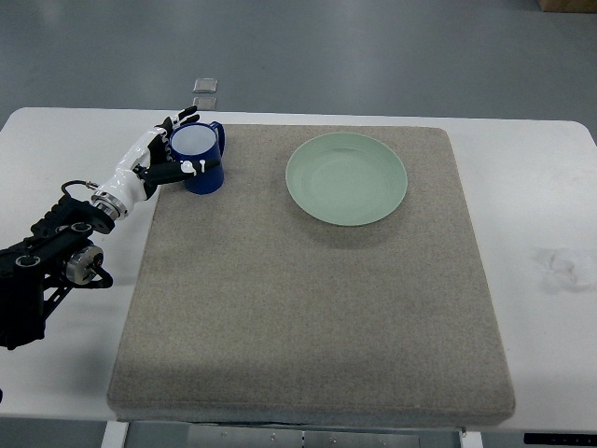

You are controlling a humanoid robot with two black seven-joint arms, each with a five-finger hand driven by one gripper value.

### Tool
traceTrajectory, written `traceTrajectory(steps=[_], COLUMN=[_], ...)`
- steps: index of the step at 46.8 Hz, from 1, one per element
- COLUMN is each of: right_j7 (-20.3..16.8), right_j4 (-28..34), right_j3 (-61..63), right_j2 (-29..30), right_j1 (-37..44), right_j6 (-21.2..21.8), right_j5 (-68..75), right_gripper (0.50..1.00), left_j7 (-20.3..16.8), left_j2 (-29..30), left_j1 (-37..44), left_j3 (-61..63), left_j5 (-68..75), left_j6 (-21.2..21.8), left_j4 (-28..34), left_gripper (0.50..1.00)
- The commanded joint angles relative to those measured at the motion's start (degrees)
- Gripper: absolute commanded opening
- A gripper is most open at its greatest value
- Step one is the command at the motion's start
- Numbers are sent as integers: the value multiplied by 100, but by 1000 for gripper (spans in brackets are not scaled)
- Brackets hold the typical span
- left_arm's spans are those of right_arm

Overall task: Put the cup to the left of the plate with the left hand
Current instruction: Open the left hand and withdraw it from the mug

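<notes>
The left hand (166,157) comes in from the left edge and has its fingers open on either side of the blue cup (199,156), which stands upright on its own. The cup stands at the far left corner of the grey mat (308,308), well apart from the green plate (346,178) on its right. I judge this position already suits the task, so drawing the open hand back seems next.

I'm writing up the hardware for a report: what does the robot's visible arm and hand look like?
The left hand has white shells with black fingers and joints. A silver ring forms the wrist. The forearm is black and bulky, with round silver fittings and a thin black cable loop.
</notes>
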Motion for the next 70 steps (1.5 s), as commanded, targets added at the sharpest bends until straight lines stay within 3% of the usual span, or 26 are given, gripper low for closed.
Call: traceTrajectory(steps=[1, 28, 36, 45, 55, 70], right_j7=[0, 0, 0, 0, 0, 0], right_j4=[0, 0, 0, 0, 0, 0], right_j3=[0, 0, 0, 0, 0, 0], right_j2=[0, 0, 0, 0, 0, 0], right_j1=[0, 0, 0, 0, 0, 0], right_j6=[0, 0, 0, 0, 0, 0], right_j5=[0, 0, 0, 0, 0, 0], right_gripper=[932, 932, 932, 932, 932, 932], left_j7=[0, 0, 61, 158, 869, 1019], left_j2=[-9, 404, 325, 334, -52, -360], left_j1=[9, 185, 106, -219, -395, -474], left_j3=[-27, -984, -1512, -1451, -1451, -1442], left_j5=[0, -158, -965, -2179, -2654, -2883], left_j6=[-9, -202, -158, 316, 870, 730], left_j4=[-37, -1065, -899, -688, -582, -309], left_gripper=[994, 994, 994, 990, 984, 992])
